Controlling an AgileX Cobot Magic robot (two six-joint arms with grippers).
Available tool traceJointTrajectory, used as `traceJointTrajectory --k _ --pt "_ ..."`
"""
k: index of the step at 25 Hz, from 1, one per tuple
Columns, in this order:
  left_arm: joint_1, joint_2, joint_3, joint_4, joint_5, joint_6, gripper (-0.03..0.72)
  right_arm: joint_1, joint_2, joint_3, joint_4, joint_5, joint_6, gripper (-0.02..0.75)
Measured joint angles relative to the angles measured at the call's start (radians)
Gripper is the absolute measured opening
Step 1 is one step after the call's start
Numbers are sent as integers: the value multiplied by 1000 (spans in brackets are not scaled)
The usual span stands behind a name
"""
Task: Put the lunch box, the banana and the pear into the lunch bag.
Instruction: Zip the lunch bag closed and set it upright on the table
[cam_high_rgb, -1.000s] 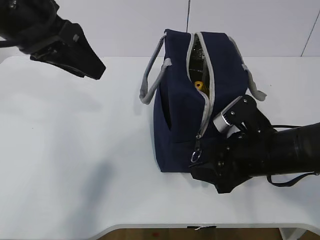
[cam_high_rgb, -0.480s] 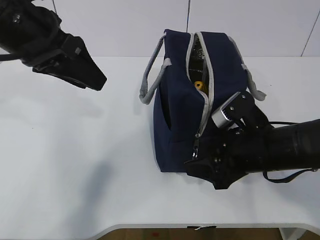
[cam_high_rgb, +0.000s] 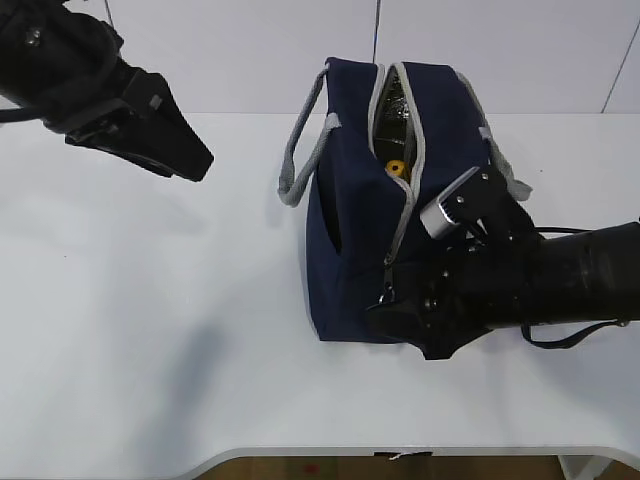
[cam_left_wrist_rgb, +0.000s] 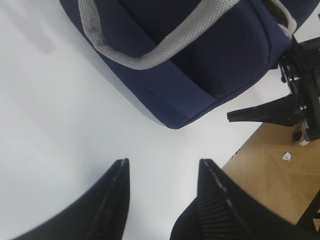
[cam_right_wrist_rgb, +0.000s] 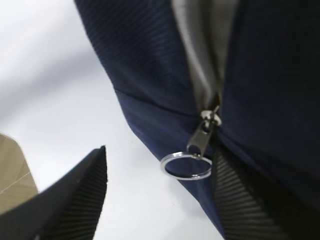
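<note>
The navy lunch bag (cam_high_rgb: 360, 230) stands mid-table, its grey zipper open along the top. Something yellow (cam_high_rgb: 398, 168) shows inside the opening; I cannot tell whether it is the banana or the pear. The lunch box is hidden. My right gripper (cam_high_rgb: 385, 308) is open at the bag's near end. In the right wrist view the zipper's ring pull (cam_right_wrist_rgb: 186, 166) hangs between the open fingers of that gripper (cam_right_wrist_rgb: 160, 150), close to the right finger (cam_right_wrist_rgb: 240, 195). My left gripper (cam_high_rgb: 195, 158) is open and empty, raised at the far left, and in its own view (cam_left_wrist_rgb: 162, 167) it hangs above the bare table.
The bag's grey strap handles (cam_high_rgb: 295, 165) droop over both sides; one crosses the left wrist view (cam_left_wrist_rgb: 150, 52). The white table (cam_high_rgb: 150, 300) stretches left of the bag. The table's front edge and the wooden floor (cam_left_wrist_rgb: 270, 165) show in the left wrist view.
My right gripper has moved up and left along the bag's near end, bringing its fingers around the zipper ring. The left arm has hardly moved.
</note>
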Motion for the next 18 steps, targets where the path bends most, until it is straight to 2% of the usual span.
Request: traceJointTrajectory --k 4,14,18 --pt "0 0 0 0 0 0 340 0 0 0 -13 -25 20 524" --pt "0 0 0 0 2 5 329 0 0 0 -180 -73 160 525" --pt "0 0 0 0 2 5 327 0 0 0 -193 -73 173 526"
